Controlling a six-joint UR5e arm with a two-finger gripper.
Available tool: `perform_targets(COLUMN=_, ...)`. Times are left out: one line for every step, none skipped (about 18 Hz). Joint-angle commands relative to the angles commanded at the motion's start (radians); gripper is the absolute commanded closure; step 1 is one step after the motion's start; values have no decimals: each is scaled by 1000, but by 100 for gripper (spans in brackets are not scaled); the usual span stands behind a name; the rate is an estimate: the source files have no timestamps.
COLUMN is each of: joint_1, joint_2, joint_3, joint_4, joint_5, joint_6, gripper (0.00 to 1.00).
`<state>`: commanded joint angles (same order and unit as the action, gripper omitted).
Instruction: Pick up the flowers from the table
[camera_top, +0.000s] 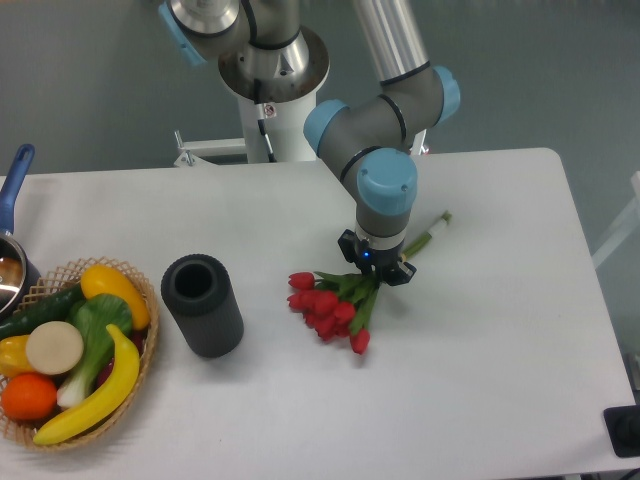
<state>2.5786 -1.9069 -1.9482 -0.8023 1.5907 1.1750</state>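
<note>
The flowers (328, 305), a small bunch of red tulips with green stems, lie on the white table (480, 340) near its middle. The red heads point to the lower left and the stem ends stick out to the upper right (432, 228). My gripper (376, 268) is straight above the stems, just behind the heads, and reaches down to them. Its fingers show at the stems, but I cannot tell whether they are closed on the stems.
A dark cylinder (203, 305) stands upright left of the flowers. A wicker basket (140, 345) with bananas, an orange and vegetables sits at the front left edge. A pot with a blue handle (14, 190) is at the far left. The robot base (272, 75) is behind.
</note>
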Motion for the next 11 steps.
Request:
perform_targets(joint_1=5, joint_2=6, joint_3=0, joint_4=-3, joint_5=0, joint_6=0, gripper=100)
perform_targets(joint_1=8, joint_2=8, joint_3=2, joint_4=-3, joint_5=0, joint_6=0, gripper=100)
perform_targets(joint_1=12, joint_2=14, joint_3=6, joint_4=-3, joint_5=0, joint_6=-2, gripper=100)
perform_targets(joint_1=23, joint_2=28, joint_3=14, joint_4=-6, joint_5=0, joint_6=-9, gripper=100)
perform_targets(joint_1=35, joint_2=41, joint_3=29, joint_4=-8, joint_5=0, joint_6=-12, gripper=100)
perform_targets(joint_1=49, joint_2=57, joint_3=38, joint_4=-6, joint_5=-2, joint_6=-18, gripper=100)
perform_targets(joint_1=66, joint_2=69, joint_3=51, joint_4=-6, joint_5=-2, joint_6=-32, gripper=100)
perform_targets(joint_1=84, joint_2=77, joint_3=66, joint_4=-6, joint_5=-8, joint_6=-55, gripper=100)
perform_targets(joint_1=97, joint_2=81, joint_3=83, joint_4=-6, joint_5=-9, joint_6=-101, gripper=100)
perform_targets(joint_1=101, joint_2=81, joint_3=103, joint_4=-6, joint_5=-14, joint_6=-173, gripper=100)
perform_targets(joint_1=101, joint_2=81, joint_3=127, joint_4=-8, joint_5=-23, joint_6=-263, gripper=100)
